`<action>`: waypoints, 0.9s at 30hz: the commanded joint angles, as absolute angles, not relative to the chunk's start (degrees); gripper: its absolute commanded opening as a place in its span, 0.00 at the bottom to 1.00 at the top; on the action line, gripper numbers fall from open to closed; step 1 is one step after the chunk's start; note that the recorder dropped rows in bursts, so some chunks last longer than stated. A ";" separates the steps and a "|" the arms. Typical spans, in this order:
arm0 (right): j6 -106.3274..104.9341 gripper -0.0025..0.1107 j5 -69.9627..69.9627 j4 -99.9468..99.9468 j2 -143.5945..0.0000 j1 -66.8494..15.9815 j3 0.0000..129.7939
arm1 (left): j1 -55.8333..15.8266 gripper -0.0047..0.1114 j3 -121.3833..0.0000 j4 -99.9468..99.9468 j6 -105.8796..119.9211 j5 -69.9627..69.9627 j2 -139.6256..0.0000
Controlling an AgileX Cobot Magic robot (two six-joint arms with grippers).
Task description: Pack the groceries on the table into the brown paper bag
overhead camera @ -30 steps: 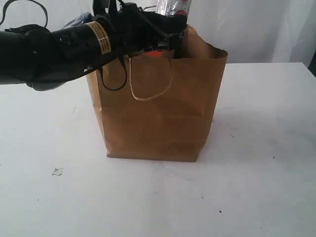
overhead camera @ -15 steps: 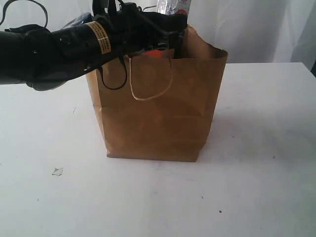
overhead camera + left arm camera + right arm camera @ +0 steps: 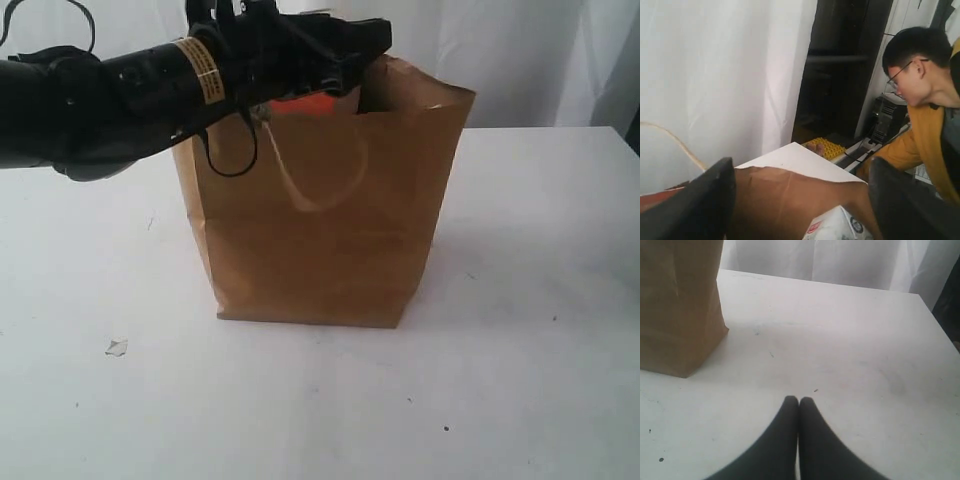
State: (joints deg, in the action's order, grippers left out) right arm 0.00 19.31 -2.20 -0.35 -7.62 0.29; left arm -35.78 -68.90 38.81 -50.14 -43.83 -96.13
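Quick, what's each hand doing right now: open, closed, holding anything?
Left hand: open, empty, at the mouth of the brown paper bag.
Right hand: closed, holding nothing, over the table.

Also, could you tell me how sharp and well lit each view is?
Exterior view: soft, even light, brown paper bag casting a faint shadow on the table. Left wrist view: left gripper blurred, person behind sharper. Right wrist view: shut right gripper out of focus.
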 commanded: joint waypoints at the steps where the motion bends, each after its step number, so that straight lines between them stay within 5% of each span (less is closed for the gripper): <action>1: 0.35 0.02 19.16 -2.17 0.00 -7.37 0.00 | -36.06 0.67 -69.32 39.04 -50.53 -47.41 -95.36; 11: 0.35 0.02 19.16 -2.17 0.00 -7.37 0.00 | -36.06 0.63 -69.32 41.73 -51.83 -44.85 -92.28; 27: 0.35 0.02 19.16 -2.17 0.00 -7.37 0.00 | -35.96 0.60 -51.09 39.79 -50.13 -18.78 -62.39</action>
State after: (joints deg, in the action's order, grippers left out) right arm 0.00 19.31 -2.20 -0.35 -7.62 0.29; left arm -35.86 -53.38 40.46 -50.47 -20.86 -66.68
